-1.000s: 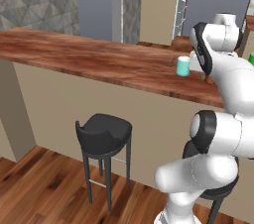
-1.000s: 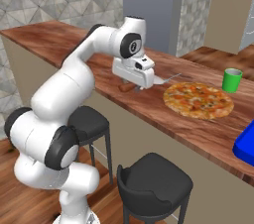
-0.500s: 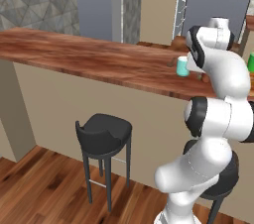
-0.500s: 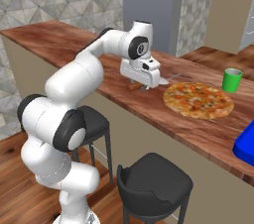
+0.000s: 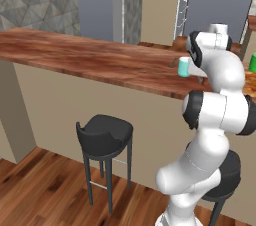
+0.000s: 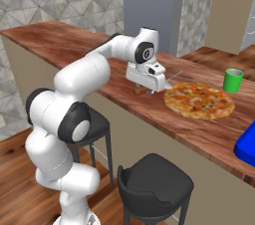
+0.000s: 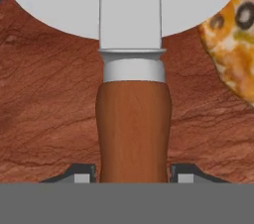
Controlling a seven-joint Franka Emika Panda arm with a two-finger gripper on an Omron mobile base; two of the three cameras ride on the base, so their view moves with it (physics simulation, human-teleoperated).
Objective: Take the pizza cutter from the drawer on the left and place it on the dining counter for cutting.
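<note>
Gripper [image 7: 133, 176] clamped on the pizza cutter [image 7: 133, 119] by its handle, low over the dining counter [image 6: 89, 50], centre frame. Pizza [image 6: 199, 100] just right of it. Green cup [image 6: 232, 80] upper right; blue object [image 6: 247, 144] at right edge. Black stools [image 6: 154, 184] below.

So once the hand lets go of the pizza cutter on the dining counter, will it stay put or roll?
The pizza cutter looks rigid: wooden handle, metal collar, flat round blade. The rounded handle might rock a little on the dining counter, but the wide blade should probably stop a real roll. The hand pinches the handle from both sides.
</note>
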